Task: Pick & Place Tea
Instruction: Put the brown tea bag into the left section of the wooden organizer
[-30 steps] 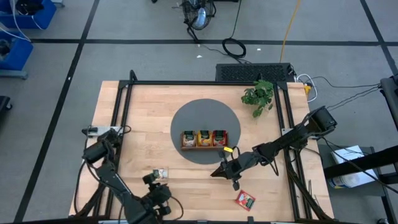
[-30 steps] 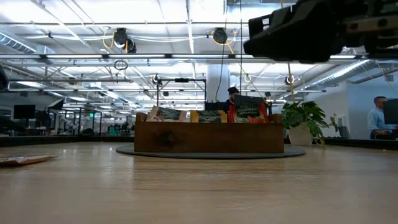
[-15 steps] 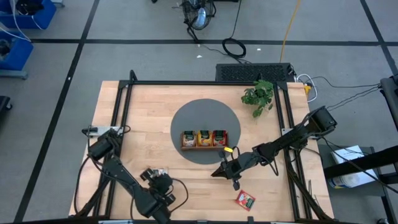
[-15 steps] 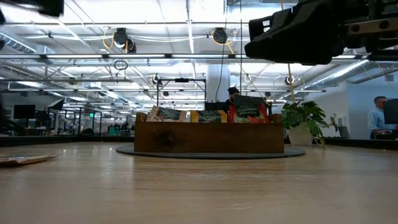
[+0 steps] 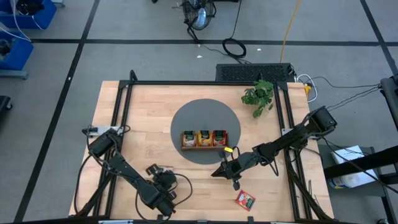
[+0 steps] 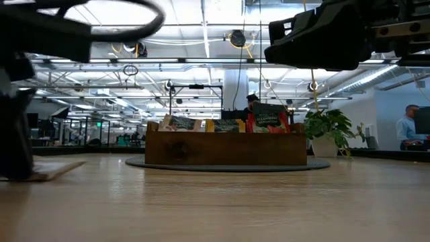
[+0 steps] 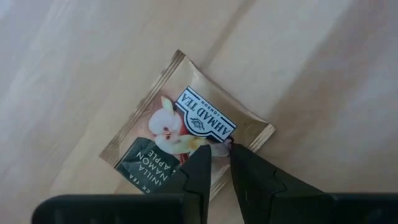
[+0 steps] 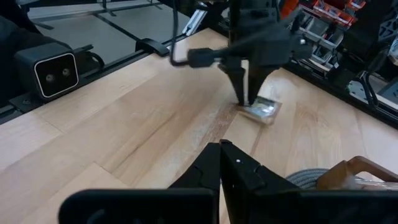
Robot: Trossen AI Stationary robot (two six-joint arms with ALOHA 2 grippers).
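Left gripper (image 7: pixel 215 154) touches beige tea sachet (image 7: pixel 186 137) (jaws narrowly apart)

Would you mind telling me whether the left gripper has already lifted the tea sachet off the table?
No, the left gripper has its fingertips down on the tea sachet, which lies flat on the wooden table.

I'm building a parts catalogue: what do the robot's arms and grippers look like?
Both arms are dark, slim and jointed. The left gripper and right gripper each end in two tapering black fingers. Thin black cables loop beside the left wrist; a small yellow marking sits near the right gripper.
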